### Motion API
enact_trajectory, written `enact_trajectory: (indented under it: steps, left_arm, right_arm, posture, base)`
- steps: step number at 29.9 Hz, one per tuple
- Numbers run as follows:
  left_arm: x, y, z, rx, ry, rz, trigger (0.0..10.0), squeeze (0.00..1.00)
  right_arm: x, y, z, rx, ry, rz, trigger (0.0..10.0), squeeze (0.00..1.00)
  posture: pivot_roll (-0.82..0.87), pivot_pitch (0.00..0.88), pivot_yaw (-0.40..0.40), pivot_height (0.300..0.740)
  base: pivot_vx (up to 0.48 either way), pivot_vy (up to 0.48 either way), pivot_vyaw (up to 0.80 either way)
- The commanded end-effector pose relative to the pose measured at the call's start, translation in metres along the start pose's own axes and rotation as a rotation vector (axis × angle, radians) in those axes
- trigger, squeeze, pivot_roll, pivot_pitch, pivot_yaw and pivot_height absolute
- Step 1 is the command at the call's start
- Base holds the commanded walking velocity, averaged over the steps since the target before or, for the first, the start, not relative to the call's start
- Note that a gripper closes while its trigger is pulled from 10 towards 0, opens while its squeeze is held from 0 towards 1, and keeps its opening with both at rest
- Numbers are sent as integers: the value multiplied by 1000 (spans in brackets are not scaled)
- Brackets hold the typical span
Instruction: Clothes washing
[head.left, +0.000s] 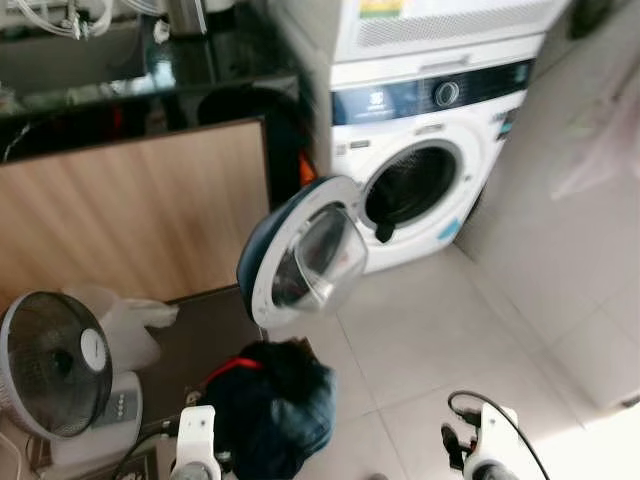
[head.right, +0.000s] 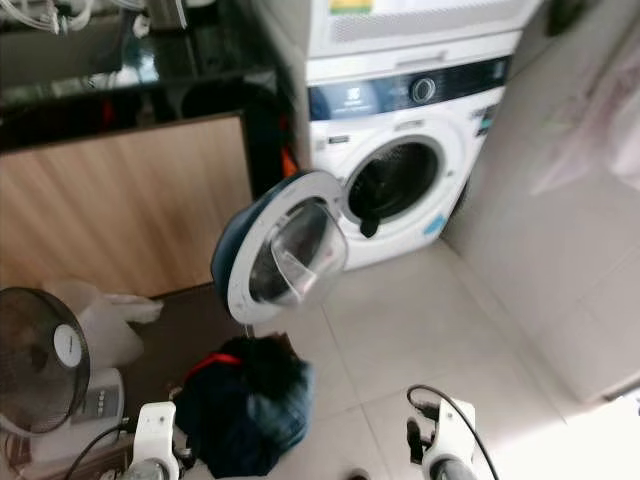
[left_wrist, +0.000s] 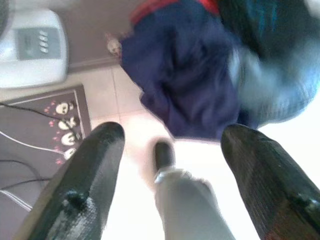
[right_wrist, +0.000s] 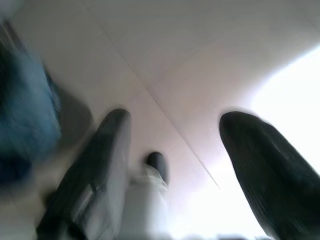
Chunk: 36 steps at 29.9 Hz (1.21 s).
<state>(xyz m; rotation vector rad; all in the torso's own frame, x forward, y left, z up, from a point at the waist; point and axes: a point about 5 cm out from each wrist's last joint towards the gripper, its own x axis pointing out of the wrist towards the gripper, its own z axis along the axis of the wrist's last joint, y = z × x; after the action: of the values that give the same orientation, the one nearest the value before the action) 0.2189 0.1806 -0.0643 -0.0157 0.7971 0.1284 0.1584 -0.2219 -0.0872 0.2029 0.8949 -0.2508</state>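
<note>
Heap of dark blue clothes (head.left: 270, 405) lies just beyond the spread, empty left end effector (left_wrist: 170, 145); right end effector (right_wrist: 172, 150), also spread, is farther.

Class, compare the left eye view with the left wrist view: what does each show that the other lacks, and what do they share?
The left eye view alone has the washing machine, its open door, the dark drum opening and the wooden cabinet panel. The left wrist view gives a closer look at the left gripper with fingers spread, and a patterned mat. Both show the pile of dark clothes on the tiled floor, and the fan base.
</note>
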Motion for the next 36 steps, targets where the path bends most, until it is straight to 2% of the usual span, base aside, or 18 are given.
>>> enact_trajectory:
  steps: [1, 17, 24, 27, 36]
  left_arm:
    - [-5, 6, -22, 5, 75, 22, 10000, 0]
    - [-5, 4, -20, -19, 54, 32, 10000, 0]
    - [-5, 5, -16, -46, 16, 53, 10000, 0]
    - [-5, 5, -16, -20, 19, 44, 10000, 0]
    - [-4, 5, -16, -16, 26, 28, 10000, 0]
  right_arm:
    - [6, 9, 28, -5, -87, 23, 10000, 0]
    - [6, 7, 32, -3, -117, 15, 10000, 0]
    - [6, 8, 33, -4, -117, 24, 10000, 0]
    - [6, 8, 32, 2, -108, 23, 10000, 0]
    - [7, 9, 31, 2, -91, 25, 10000, 0]
  posture:
    - [35, 43, -7, 740]
    - [44, 72, -14, 740]
    - [49, 89, -16, 740]
    - [49, 89, -16, 740]
    - [48, 93, -11, 740]
  base:
    - [0, 0, 0]
    - [0, 0, 0]
    - [0, 0, 0]
    - [0, 0, 0]
    - [-82, 0, 0]
